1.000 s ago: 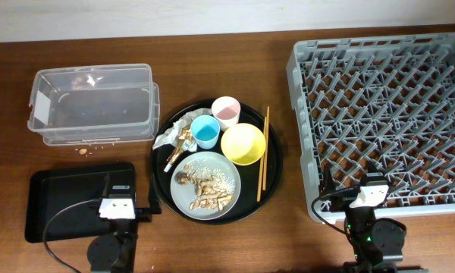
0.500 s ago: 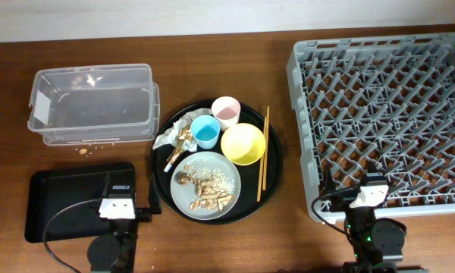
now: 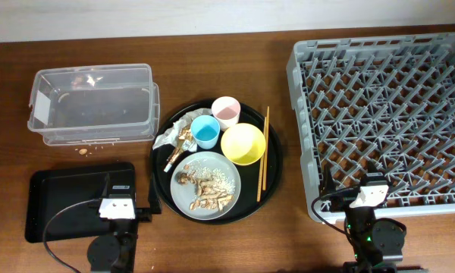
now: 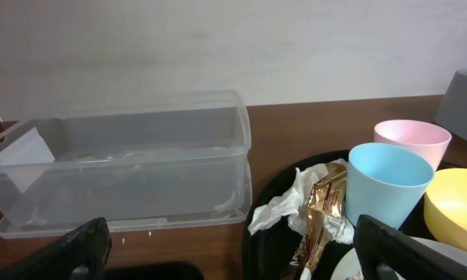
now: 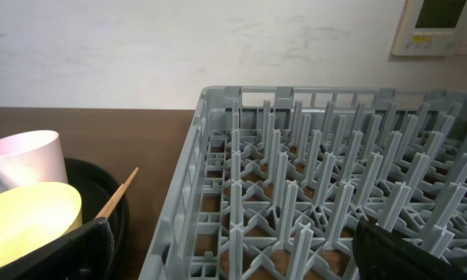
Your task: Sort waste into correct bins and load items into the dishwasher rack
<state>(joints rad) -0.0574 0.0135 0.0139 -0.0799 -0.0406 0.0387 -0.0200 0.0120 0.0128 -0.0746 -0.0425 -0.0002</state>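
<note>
On a round black tray [image 3: 246, 199] stand a pink cup [image 3: 226, 111], a light-blue cup [image 3: 205, 131] and a yellow bowl [image 3: 243, 144]. Beside them lie chopsticks [image 3: 263, 152] and a crumpled napkin with gold wrapper bits [image 3: 171, 135]. A grey-blue plate [image 3: 197, 163] carries rice and brown scraps [image 3: 205, 189]. The clear tub [image 3: 91, 102] is at the far left, the shallow black tray [image 3: 68, 201] at the near left, and the grey rack [image 3: 387, 114] on the right. My left gripper [image 3: 127, 196] hangs open over the black tray's right edge. My right gripper [image 3: 368, 182] stands open over the rack's near edge. Both are empty.
A few crumbs [image 3: 82, 152] lie on the wood between the tub and the black tray. The rack's upright pegs [image 5: 319, 179] fill the right wrist view, with the chopsticks [image 5: 117, 194] and the pink cup [image 5: 27, 155] to its left. A wall runs along the table's far edge.
</note>
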